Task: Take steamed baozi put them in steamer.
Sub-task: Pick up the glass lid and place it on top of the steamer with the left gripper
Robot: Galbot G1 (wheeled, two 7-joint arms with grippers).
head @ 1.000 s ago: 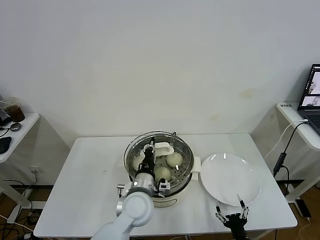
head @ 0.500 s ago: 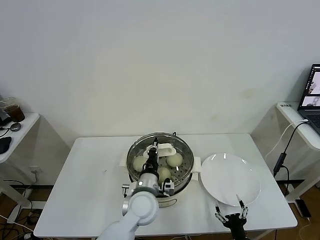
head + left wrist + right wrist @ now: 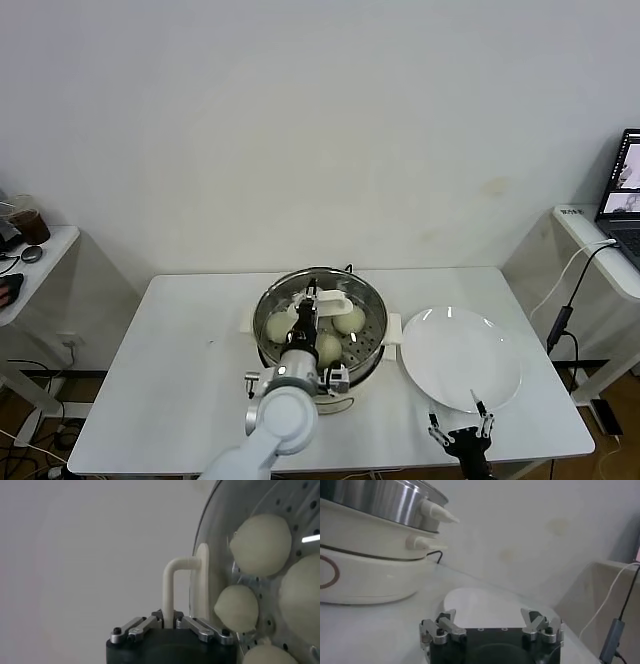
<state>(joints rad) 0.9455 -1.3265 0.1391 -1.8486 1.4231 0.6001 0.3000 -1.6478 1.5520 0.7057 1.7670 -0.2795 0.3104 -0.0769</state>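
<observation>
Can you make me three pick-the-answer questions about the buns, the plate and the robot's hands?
1. Where are the buns?
A) in the steamer
B) on the plate
C) on the floor

2. What colour is the plate?
A) red
B) white
C) black

3. What does the left gripper hold?
A) a bun
B) nothing
C) the lid handle

Answers:
1 A: they lie on the holed tray under the glass lid.
2 B: it is white and bare.
3 C: its fingers pinch the white handle; the right gripper waits open near the plate.
</observation>
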